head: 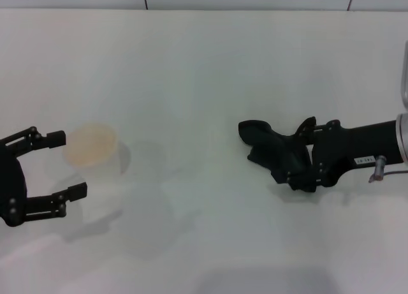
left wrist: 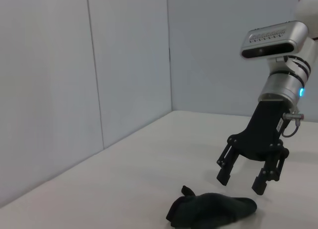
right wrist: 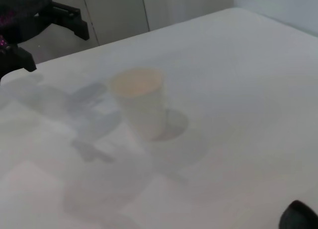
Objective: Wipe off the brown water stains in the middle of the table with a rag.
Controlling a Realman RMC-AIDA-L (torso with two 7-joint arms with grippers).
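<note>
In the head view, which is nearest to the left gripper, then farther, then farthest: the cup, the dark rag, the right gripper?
1. The cup, just beside the open left gripper, on the table's left side.
2. The dark rag, right of the middle.
3. The right gripper, over the rag's right end, only slightly farther.

White, smooth and flat, the surface (head: 204,64) fills nearly the whole head view, running back to a pale wall. On it, to the right of the middle, lies the rag (head: 266,139): a dark, near-black cloth crumpled into a low, long heap, one end curling up into a small peak. From the left wrist view the rag (left wrist: 213,211) rests flat on the surface, just below my right gripper (left wrist: 241,182), whose fingers are spread above one end.
</note>
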